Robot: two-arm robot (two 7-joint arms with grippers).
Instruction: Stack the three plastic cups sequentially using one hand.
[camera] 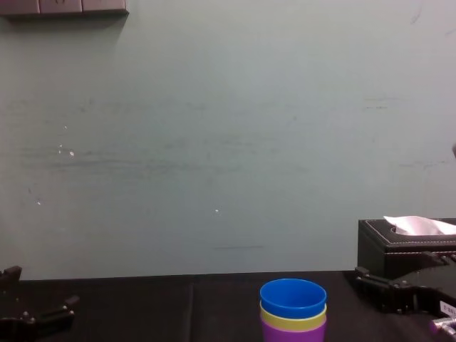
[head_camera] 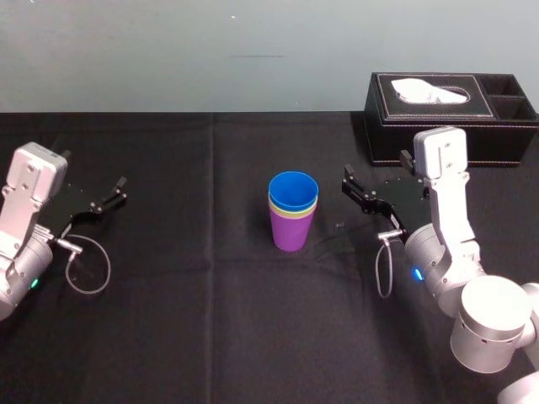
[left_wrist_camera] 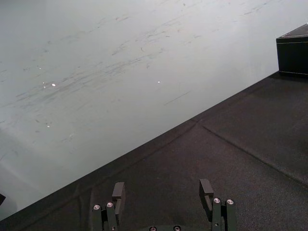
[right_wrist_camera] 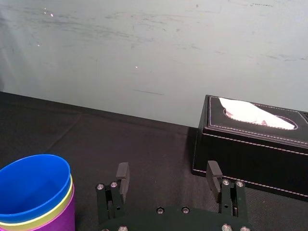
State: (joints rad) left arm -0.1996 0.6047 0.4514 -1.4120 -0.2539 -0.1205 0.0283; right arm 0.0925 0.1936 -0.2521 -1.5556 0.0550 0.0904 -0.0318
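Observation:
The three plastic cups stand nested upright in one stack at the table's middle: the blue cup [head_camera: 293, 189] sits inside the yellow-green cup [head_camera: 294, 213], which sits inside the purple cup [head_camera: 291, 232]. The chest view shows the stack from the side, blue cup [camera: 293, 298] on top. My right gripper [head_camera: 352, 187] hovers open a short way to the right of the stack, empty and apart from it; in its wrist view the fingers [right_wrist_camera: 122, 174] stand wide with the blue cup [right_wrist_camera: 32, 187] off to one side. My left gripper [head_camera: 112, 194] hovers open at the table's far left.
A black tissue box [head_camera: 450, 109] with white tissue stands at the back right, just behind my right arm. Black cloth [head_camera: 210, 328] covers the table, and a pale wall rises behind it.

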